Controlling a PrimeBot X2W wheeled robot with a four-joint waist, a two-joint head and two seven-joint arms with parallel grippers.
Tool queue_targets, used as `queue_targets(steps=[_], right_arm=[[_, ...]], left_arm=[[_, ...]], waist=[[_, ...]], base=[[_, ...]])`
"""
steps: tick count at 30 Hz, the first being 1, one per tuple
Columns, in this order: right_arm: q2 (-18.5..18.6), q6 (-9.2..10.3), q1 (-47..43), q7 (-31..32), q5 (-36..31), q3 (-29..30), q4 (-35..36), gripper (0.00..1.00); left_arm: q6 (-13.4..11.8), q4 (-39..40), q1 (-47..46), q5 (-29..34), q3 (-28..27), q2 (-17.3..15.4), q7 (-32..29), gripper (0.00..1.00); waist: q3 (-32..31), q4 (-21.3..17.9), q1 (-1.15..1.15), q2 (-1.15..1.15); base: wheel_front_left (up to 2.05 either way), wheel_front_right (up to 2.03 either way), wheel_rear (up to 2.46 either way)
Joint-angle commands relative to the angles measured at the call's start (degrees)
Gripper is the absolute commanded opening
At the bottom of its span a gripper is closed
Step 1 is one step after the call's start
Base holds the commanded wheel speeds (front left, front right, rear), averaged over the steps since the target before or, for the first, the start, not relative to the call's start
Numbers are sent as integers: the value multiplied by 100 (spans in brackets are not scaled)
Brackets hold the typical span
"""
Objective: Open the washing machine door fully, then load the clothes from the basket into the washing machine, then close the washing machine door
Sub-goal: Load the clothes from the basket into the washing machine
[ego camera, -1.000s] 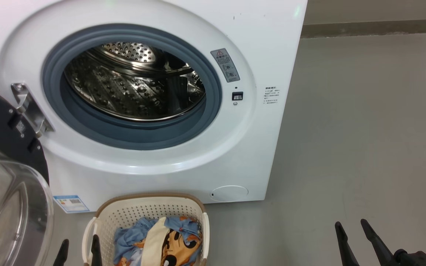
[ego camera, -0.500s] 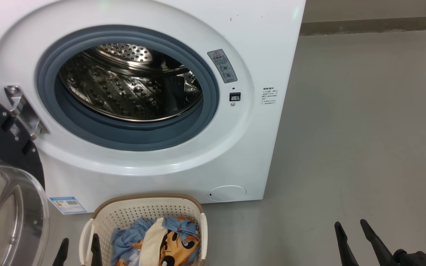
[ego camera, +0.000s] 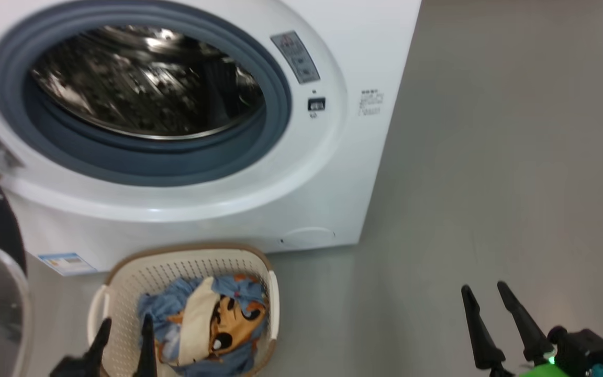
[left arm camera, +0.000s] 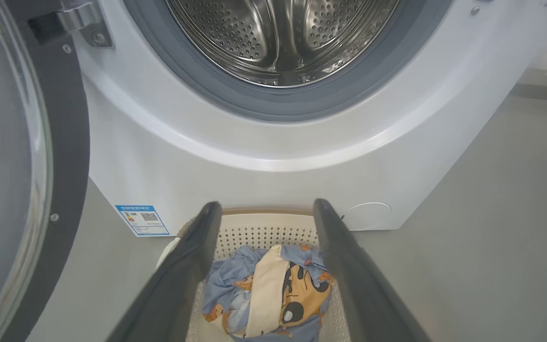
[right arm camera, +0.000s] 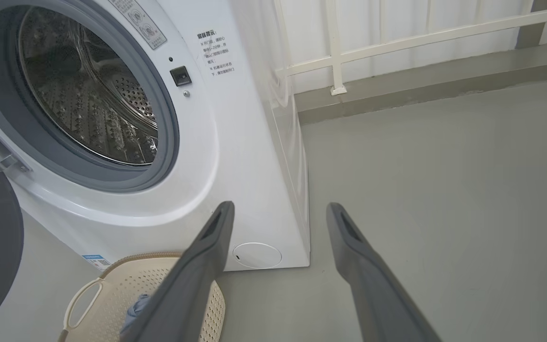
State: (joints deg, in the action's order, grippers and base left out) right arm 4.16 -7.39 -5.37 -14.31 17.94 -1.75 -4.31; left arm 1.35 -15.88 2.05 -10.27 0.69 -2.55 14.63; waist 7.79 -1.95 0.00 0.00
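One left gripper (left arm camera: 267,205), spread — clothes (left arm camera: 268,289) just beyond.

White washing machine (ego camera: 333,31), cream basket (ego camera: 139,272) with brown rim, light-blue clothes (ego camera: 176,306) printed orange-and-black.

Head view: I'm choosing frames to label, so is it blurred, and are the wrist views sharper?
Head view: motion-blurred, the drum smeared into streaks. Left wrist view: sharp, drum holes crisp, glare on the steel. Right wrist view: sharp, print on the washing machine crisp.

White washing machine (ego camera: 364,52) empty, door (left arm camera: 69,142) swung open left, blue clothes (ego camera: 207,319) heaped in cream basket (ego camera: 176,268)
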Motion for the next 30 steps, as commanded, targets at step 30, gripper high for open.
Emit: queue_targets(steps=[30], right_arm=[[98, -10, 1446, -69, 434, -240, 242, 100]], left_arm=[[508, -4296, -3749, -625, -376, -806, -816, 100]], waist=[[3122, -1116, 0, 0]], base=[[0, 0, 0]])
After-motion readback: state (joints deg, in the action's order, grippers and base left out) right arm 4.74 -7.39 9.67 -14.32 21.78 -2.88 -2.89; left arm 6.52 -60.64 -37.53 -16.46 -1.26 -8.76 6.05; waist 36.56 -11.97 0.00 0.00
